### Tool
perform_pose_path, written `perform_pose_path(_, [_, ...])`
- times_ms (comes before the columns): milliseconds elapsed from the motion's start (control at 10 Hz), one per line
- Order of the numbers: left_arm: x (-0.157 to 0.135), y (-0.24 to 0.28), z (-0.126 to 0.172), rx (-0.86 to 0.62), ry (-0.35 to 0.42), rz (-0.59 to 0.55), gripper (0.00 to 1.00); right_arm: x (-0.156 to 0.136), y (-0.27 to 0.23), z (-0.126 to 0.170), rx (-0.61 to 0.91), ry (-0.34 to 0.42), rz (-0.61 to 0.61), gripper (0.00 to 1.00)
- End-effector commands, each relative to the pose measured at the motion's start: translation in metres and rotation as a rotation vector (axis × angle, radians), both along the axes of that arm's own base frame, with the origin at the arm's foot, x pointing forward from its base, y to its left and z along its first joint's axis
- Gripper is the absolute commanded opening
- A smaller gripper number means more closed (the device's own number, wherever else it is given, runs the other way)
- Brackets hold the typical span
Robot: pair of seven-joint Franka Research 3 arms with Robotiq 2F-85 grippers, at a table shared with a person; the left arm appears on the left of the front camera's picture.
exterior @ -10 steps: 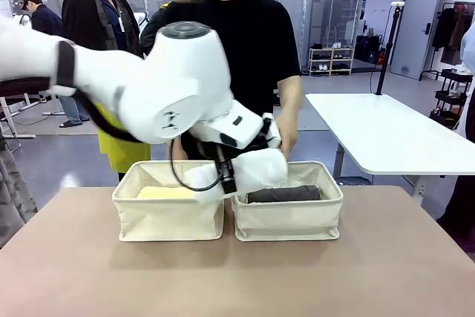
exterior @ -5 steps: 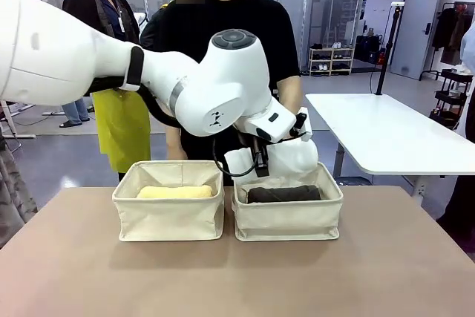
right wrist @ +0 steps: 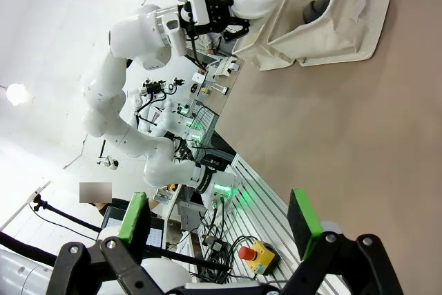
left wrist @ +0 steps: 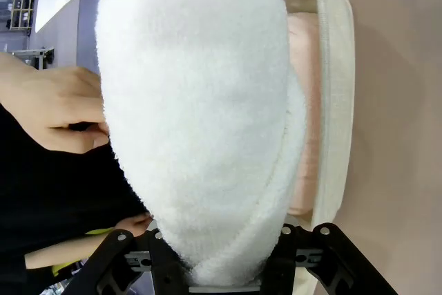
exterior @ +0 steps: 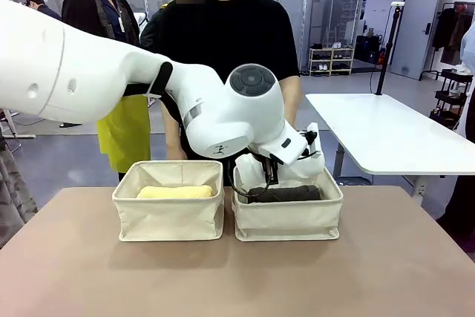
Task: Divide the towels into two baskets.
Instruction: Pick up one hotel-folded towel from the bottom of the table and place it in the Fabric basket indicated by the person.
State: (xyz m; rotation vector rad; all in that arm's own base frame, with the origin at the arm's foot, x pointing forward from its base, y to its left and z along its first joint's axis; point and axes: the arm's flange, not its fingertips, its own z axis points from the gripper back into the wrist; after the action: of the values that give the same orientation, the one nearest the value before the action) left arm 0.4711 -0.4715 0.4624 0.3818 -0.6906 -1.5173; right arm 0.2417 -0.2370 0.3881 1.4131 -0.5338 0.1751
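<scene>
Two cream canvas baskets stand side by side on the table. The left basket (exterior: pixel 169 217) holds a pale yellow towel (exterior: pixel 174 192). In the right basket (exterior: pixel 289 220) a dark grey towel (exterior: pixel 286 194) lies along the front wall. My left gripper (exterior: pixel 286 176) is shut on a white towel (exterior: pixel 306 171) and holds it low over the back of the right basket. Up close, the white towel (left wrist: pixel 200 115) hides the fingertips, and a cream-pink towel (left wrist: pixel 304 88) lies inside the basket rim (left wrist: pixel 335 101). My right gripper (right wrist: pixel 219 222) is open and holds nothing, well away from the baskets (right wrist: pixel 331 18).
A person (exterior: pixel 230 42) stands right behind the baskets, one hand (left wrist: pixel 55 108) close beside the white towel. Bare tan table (exterior: pixel 237 280) stretches in front of the baskets. Another white table (exterior: pixel 386 135) stands at the back right.
My left arm has swung right and down, carrying the white towel from above the gap between the baskets to low over the right basket. The right gripper has stayed open.
</scene>
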Motion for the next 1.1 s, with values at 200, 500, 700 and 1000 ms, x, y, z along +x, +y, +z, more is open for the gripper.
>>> perform_pose_path(200, [0.026,-0.021,-0.02,0.044,-0.016,0.036,0.39,-0.004,0.001,0.004,0.005,0.002,-0.001,1.0])
perform_pose_path(500, [0.027,-0.024,-0.024,0.078,-0.033,0.061,0.55,-0.004,0.001,0.004,0.005,0.002,-0.001,1.0])
perform_pose_path(700, [0.025,-0.024,-0.024,0.08,-0.028,0.054,0.7,-0.004,0.001,0.004,0.005,0.002,-0.001,1.0])
perform_pose_path(1000, [0.022,-0.023,-0.024,0.077,-0.024,0.049,0.94,-0.004,0.001,0.004,0.005,0.002,-0.001,1.0])
